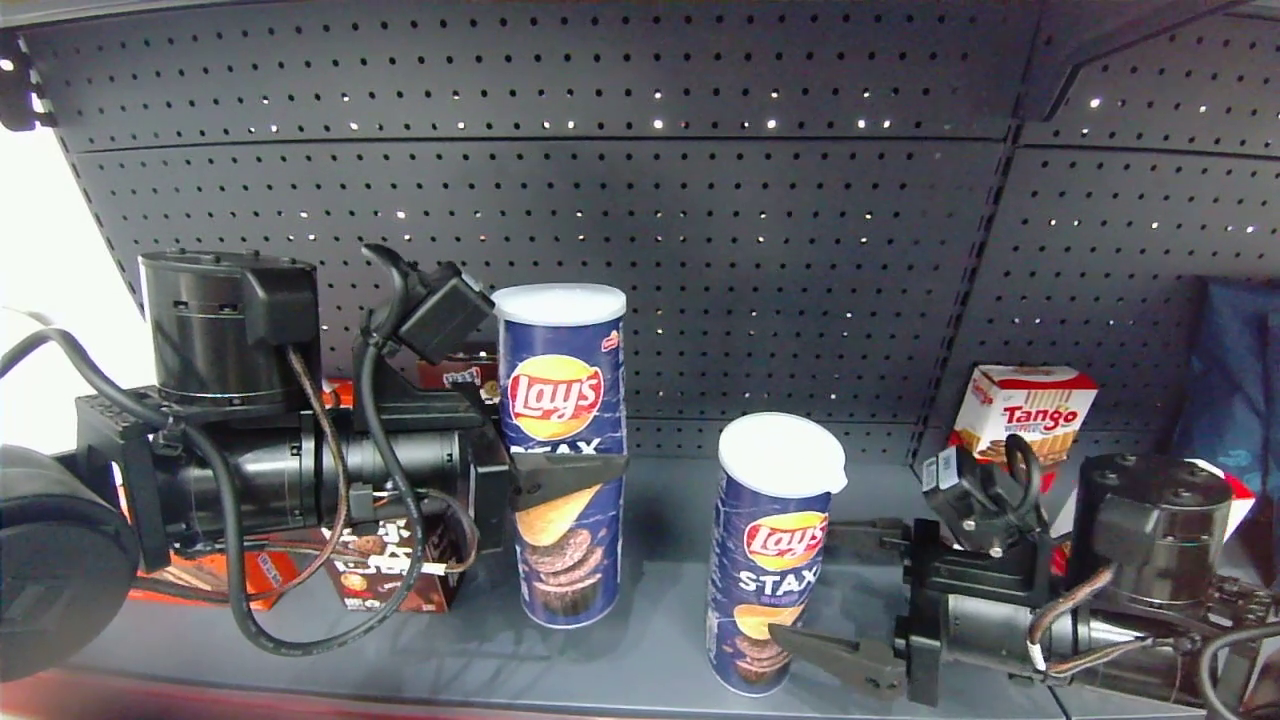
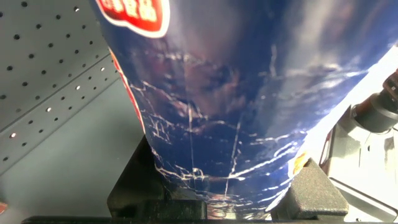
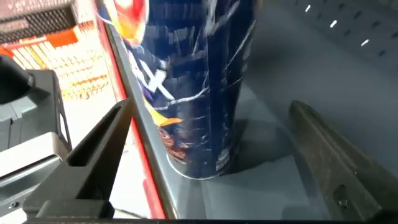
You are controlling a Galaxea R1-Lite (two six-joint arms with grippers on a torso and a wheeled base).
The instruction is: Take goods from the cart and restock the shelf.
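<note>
Left can [image 1: 560, 400]: tall dark-blue tube with a white lid, a red-and-yellow roundel high on its front, and crisps and brown pieces pictured lower down
Left can's place: held upright above the grey shelf [image 1: 660, 640], left of the middle and farther back than the other tube
Right can [image 1: 770, 560]: the same blue tube with a white lid and the same roundel; it looks shorter from the head view
Right can's place: upright near the shelf's red front edge [image 3: 134, 124], well apart from the left can
Left gripper [image 1: 580, 470]: clenched on the left can about halfway up; in the wrist view both dark fingers [image 2: 314, 193] press against the glossy blue wall
Right gripper [image 1: 800, 585]: released and spread wide around the right can's lower part; the fingers [image 3: 336, 168] stand one on each side, with a gap to the tube on both
Labels and writing: each can has script in its roundel and white block letters beneath; the wafer box [image 1: 1020, 410], white and red, bears red lettering
Other goods: a brown biscuit box [image 1: 400, 575] and an orange pack [image 1: 215, 580] lie behind the left arm; the wafer box stands at the back on the right
Backing: dark pegboard [image 1: 700, 250] behind the shelf
</note>
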